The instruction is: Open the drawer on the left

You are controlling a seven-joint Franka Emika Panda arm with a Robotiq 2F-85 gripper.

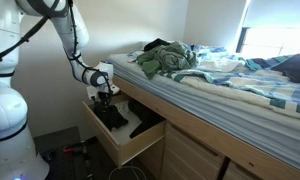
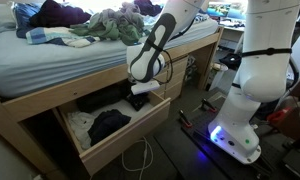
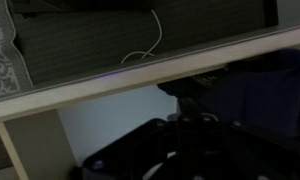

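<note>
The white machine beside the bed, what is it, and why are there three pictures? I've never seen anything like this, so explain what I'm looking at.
The white machine is a robot arm, steered remotely by a person. At its tip is a gripper, a two-fingered clamp that serves as its hand. Two pictures come from cameras standing in the room, looking at the same scene from different sides. The third, dark picture comes from a camera on the arm's wrist. It shows a pale wooden edge close up with dark cloth on one side and the floor on the other. The furniture is a wooden bed with rumpled bedding and a pile of clothes on top. Beneath it a drawer stands pulled out, with dark clothing inside. The gripper hangs over the open drawer. I cannot tell whether it grips anything.
</note>
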